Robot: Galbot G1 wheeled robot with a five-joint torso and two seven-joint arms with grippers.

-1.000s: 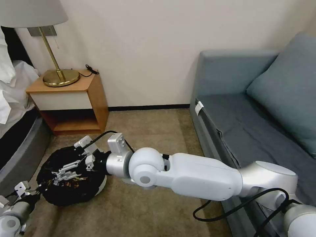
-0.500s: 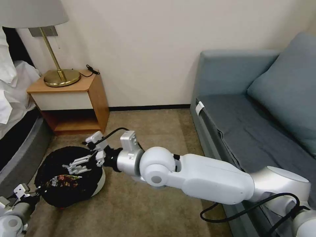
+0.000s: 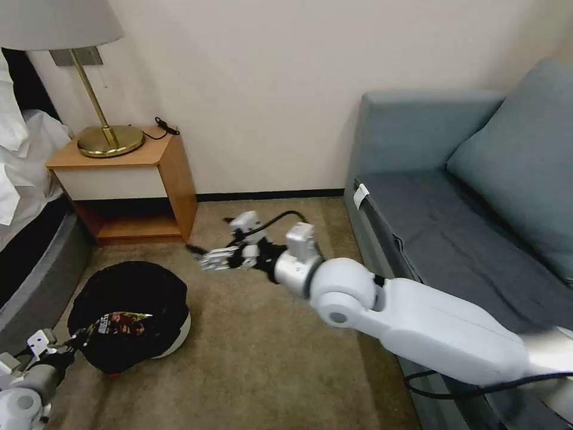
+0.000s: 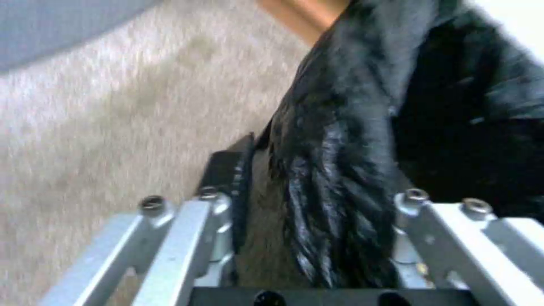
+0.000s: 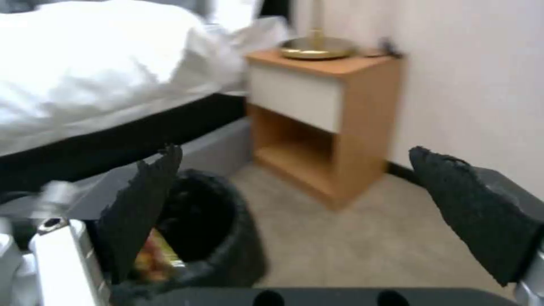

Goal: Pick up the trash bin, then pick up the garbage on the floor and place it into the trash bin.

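Observation:
The trash bin (image 3: 140,286), white and lined with a black bag, sits tilted at the lower left over the carpet. My left gripper (image 3: 68,345) is opening at its near rim. In the left wrist view the black bag rim (image 4: 340,170) runs between that gripper's fingers (image 4: 187,221). One piece of garbage, a shiny snack wrapper (image 3: 119,323), lies inside the bin. My right gripper (image 3: 201,257) hangs open and empty above the carpet, to the right of the bin and near the nightstand. From the right wrist, its black pads (image 5: 142,208) frame the bin (image 5: 210,221) and the wrapper (image 5: 153,255).
A wooden nightstand (image 3: 173,179) with a brass lamp (image 3: 110,140) stands against the wall behind the bin. The bed (image 3: 30,251) borders the left side and a blue-grey sofa (image 3: 465,227) the right. Bare carpet (image 3: 256,346) lies between them.
My right gripper has drawn back out of the bin, up and to the right toward the wall, now open and empty. The snack wrapper stays in the bin.

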